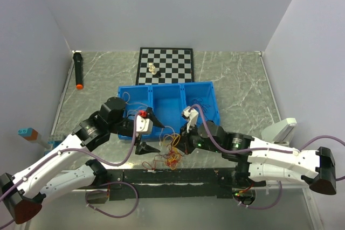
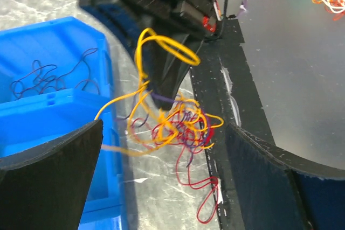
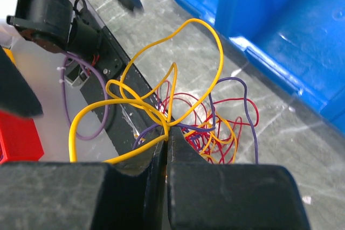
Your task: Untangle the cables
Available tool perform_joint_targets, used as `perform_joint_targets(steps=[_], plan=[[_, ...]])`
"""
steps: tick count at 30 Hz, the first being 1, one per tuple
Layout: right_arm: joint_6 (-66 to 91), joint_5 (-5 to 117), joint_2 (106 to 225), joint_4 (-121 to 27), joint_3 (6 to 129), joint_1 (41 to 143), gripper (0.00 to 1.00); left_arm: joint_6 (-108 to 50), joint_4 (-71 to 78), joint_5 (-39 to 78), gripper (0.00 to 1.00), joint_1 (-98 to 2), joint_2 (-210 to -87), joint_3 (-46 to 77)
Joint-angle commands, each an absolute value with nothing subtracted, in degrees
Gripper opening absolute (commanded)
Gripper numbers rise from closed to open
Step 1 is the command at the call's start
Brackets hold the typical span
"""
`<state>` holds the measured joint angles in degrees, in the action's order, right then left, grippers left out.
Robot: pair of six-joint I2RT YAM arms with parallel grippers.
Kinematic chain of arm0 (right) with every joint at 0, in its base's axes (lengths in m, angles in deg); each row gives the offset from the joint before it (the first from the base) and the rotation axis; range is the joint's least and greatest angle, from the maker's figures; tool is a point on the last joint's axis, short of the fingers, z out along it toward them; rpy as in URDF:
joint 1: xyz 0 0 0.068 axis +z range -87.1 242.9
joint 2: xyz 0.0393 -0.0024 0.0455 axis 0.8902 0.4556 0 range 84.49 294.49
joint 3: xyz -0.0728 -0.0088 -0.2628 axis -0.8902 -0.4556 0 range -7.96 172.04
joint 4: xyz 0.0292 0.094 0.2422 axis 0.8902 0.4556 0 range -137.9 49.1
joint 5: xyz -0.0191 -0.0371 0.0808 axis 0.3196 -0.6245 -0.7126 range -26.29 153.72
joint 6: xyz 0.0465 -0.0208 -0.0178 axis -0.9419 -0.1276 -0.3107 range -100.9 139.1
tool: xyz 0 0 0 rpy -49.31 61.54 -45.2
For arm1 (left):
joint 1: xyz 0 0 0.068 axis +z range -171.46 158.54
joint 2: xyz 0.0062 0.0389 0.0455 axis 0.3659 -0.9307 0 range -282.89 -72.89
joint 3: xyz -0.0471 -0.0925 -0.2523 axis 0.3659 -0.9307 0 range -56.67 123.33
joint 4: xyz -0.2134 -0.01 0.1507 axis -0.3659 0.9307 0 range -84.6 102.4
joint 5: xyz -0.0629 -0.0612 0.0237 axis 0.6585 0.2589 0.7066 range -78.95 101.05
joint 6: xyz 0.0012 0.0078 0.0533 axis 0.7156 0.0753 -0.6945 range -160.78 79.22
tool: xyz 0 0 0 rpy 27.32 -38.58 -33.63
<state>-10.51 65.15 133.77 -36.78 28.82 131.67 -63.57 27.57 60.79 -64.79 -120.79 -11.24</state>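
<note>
The cables (image 1: 171,156) are a tangled bunch of yellow, red and purple wires on the table in front of the blue bin. My right gripper (image 3: 168,133) is shut on yellow and purple strands at the bunch's edge, and yellow loops (image 3: 178,63) rise above the jaws. Seen from above, the right gripper (image 1: 179,145) sits just right of the bunch. My left gripper (image 2: 164,127) stands wide open with the cables (image 2: 178,125) beyond its fingertips and nothing held. From above, the left gripper (image 1: 150,133) is just left of the bunch.
A blue three-part bin (image 1: 167,85) behind the bunch holds loose purple wires (image 2: 48,76). Farther back, a chessboard (image 1: 172,57) carries a few pieces. A black marker (image 1: 78,71) lies at the far left. A black strip (image 1: 172,176) runs along the table's near edge.
</note>
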Motion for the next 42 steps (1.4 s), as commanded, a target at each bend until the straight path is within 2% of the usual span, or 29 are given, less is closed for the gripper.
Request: perform_joint_targets(steps=[1, 3, 5, 7, 10, 11, 16, 17, 20, 21, 27, 34, 35, 39, 40, 42], plan=[[-8.41, 64.86, 136.17, -41.21, 33.35, 131.98, 0.0, -64.07, 26.76, 62.92, 0.98, -65.76, -121.58, -9.65], [-7.98, 64.51, 136.61, -41.83, 33.79, 131.98, 0.0, -62.15, 25.71, 60.64, 0.96, -66.11, -121.84, -9.74], [-7.54, 64.51, 136.79, -41.57, 34.49, 131.98, 0.0, -60.47, 23.95, 60.01, 0.89, -66.11, -122.02, -10.0], [-7.18, 64.59, 136.7, -41.65, 34.84, 131.98, 0.0, -59.86, 22.63, 58.61, 0.75, -66.37, -122.02, -10.35], [-6.83, 64.16, 136.87, -41.48, 35.46, 131.98, 0.0, -59.06, 20.17, 54.66, 0.47, -66.28, -122.02, -11.14], [-6.74, 64.07, 136.96, -41.65, 35.72, 131.98, 0.0, -58.98, 19.56, 54.12, 0.42, -66.28, -122.02, -11.32], [-6.66, 62.75, 137.14, -41.83, 36.08, 132.07, 0.0, -59.58, 18.58, 52.55, 0.41, -66.29, -122.72, -10.45], [-6.66, 62.75, 137.14, -41.74, 36.08, 131.89, 0.0, -60.29, 18.06, 50.8, 0.35, -66.28, -122.63, -10.01], [-6.74, 62.75, 136.7, -41.66, 35.81, 132.07, 0.0, -61.51, 18.31, 44.9, 0.07, -66.11, -123.42, -7.38], [-6.66, 62.75, 136.61, -41.22, 35.9, 131.89, 0.0, -62.31, 19.02, 44.28, 0.01, -66.11, -123.86, -6.32], [-7.09, 63.19, 136.17, -40.34, 35.2, 132.07, 0.01, -62.05, 22.44, 47.34, 0.01, -65.05, -123.25, -0.52], [-8.24, 63.28, 135.56, -39.99, 33.53, 131.98, 0.05, -61.53, 21.67, 48.41, 0.01, -62.86, -120.96, -0.25], [-8.24, 63.28, 135.82, -39.72, 33.44, 131.98, 0.08, -61.35, 21.14, 48.41, 0.01, -62.77, -120.79, -0.07], [-8.41, 63.28, 136.87, -38.23, 32.65, 131.98, 0.43, -61.52, 19.55, 46.65, 0.01, -62.16, -120.79, 3.34], [-8.67, 63.28, 136.96, -38.14, 32.13, 131.98, 0.5, -61.96, 19.81, 46.39, 0.01, -61.98, -120.87, 5.36], [-9.29, 63.63, 136.62, -38.05, 30.98, 131.98, 0.55, -63.36, 21.47, 46.21, 0.01, -61.54, -121.57, 9.49]])
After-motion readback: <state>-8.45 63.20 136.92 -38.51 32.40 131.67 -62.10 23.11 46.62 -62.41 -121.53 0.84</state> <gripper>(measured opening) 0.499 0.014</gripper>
